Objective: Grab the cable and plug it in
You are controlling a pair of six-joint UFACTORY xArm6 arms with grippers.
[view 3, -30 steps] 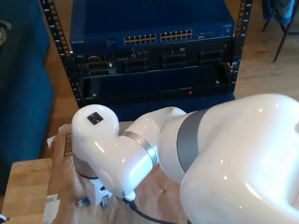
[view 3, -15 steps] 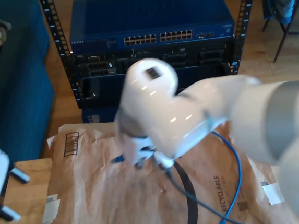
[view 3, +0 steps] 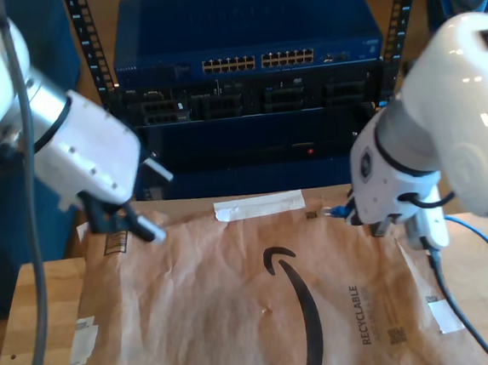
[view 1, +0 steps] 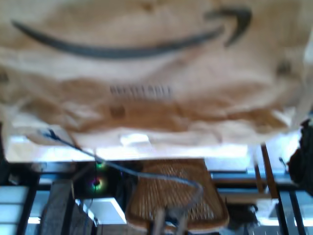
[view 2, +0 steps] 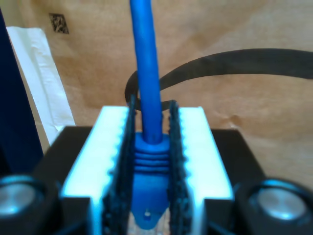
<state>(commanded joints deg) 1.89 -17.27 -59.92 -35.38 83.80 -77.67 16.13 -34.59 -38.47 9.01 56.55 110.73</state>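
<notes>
the cable (view 2: 148, 93) sits pinched at its blue boot between the ribbed pads of my second gripper (view 2: 150, 171), above the brown paper (view 3: 239, 319) at the exterior view's right, near the rack (view 3: 246, 63). my first gripper (view 3: 136, 219): jaws wide open.

My second tool (view 2: 151, 161) is clamped tight, my first tool (view 3: 135, 211) hanging raised

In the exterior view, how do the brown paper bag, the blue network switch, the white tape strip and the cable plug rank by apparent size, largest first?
1. Paper bag, though it lies nearest the camera.
2. Network switch, farther back, so its real size against the bag is unsure.
3. Tape strip.
4. Cable plug, held in my second gripper.
</notes>
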